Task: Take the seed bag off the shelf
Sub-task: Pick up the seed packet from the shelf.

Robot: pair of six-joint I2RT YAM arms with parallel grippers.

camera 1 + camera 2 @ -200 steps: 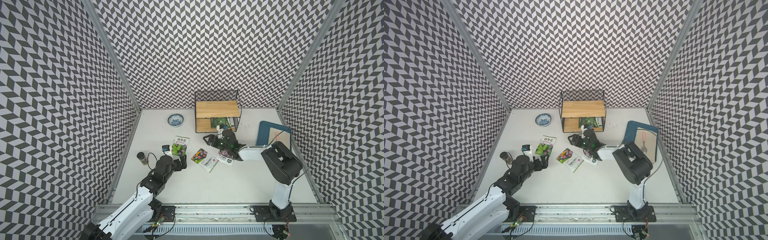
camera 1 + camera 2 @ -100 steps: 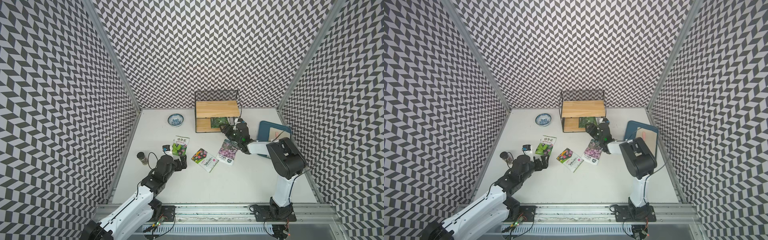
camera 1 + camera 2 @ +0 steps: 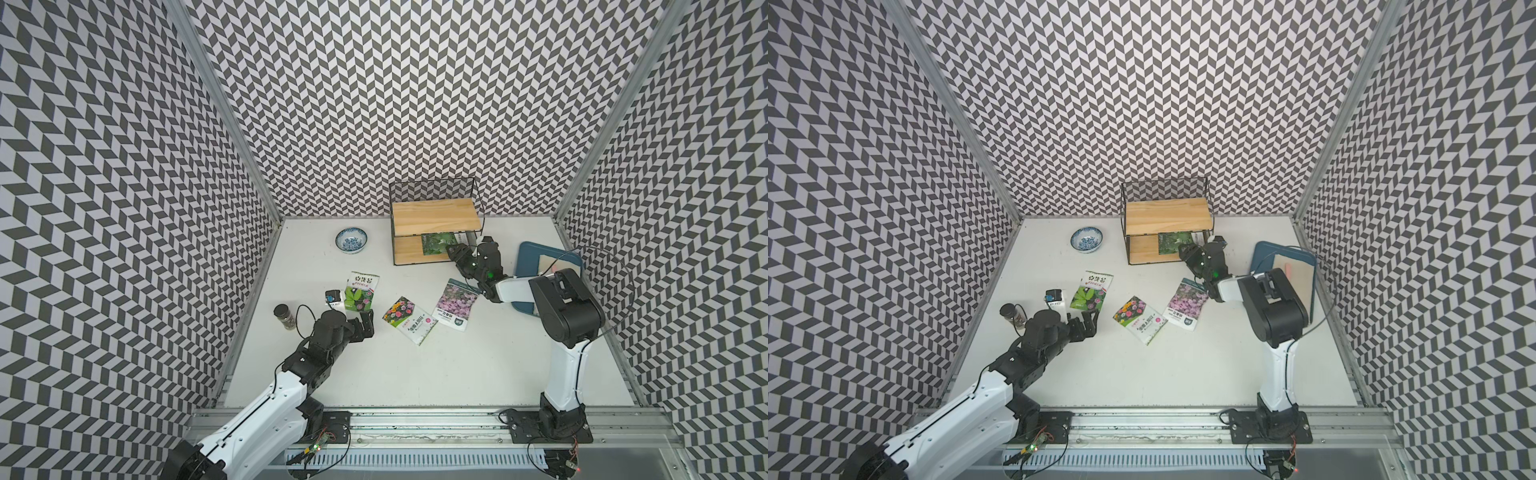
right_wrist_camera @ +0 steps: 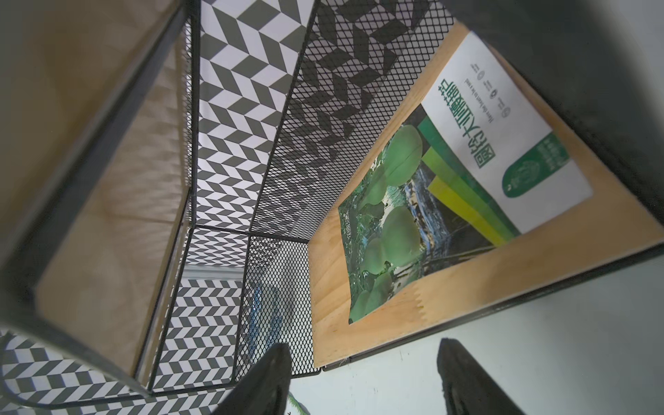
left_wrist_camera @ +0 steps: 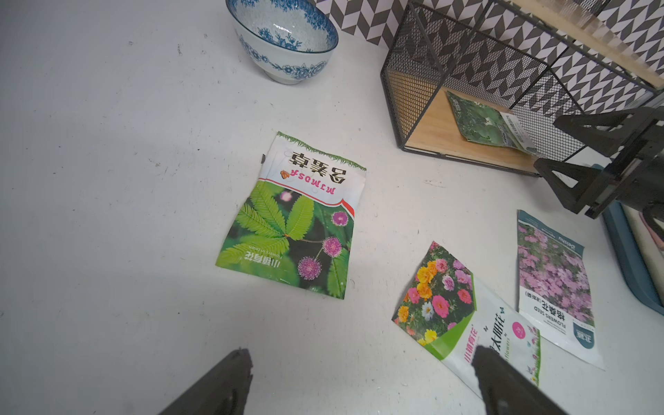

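Observation:
The shelf (image 3: 434, 216) (image 3: 1167, 216) stands against the back wall, a black wire rack with two wooden boards. A green seed bag (image 3: 440, 242) (image 3: 1177, 242) lies flat on its lower board, and it also shows in the left wrist view (image 5: 488, 124) and the right wrist view (image 4: 449, 187). My right gripper (image 3: 457, 251) (image 3: 1188, 251) (image 4: 363, 355) is open just outside the lower board's front edge, near its right end, with nothing between the fingers. My left gripper (image 3: 365, 322) (image 3: 1088, 322) (image 5: 359, 355) hangs open and empty over the table at the front left.
Three seed packets lie on the table: a mimosa one (image 3: 360, 291), a mixed-flower one (image 3: 409, 320) and a pink-flower one (image 3: 455, 303). A blue patterned bowl (image 3: 351, 240) stands left of the shelf. A jar (image 3: 284, 316) and a small box (image 3: 332, 298) are near the left arm. A blue tray (image 3: 525, 257) sits at the right.
My right gripper has moved from over the pink-flower packet back toward the shelf's lower right front, leaving that packet on the table, and its jaws narrowed slightly. The left arm is still.

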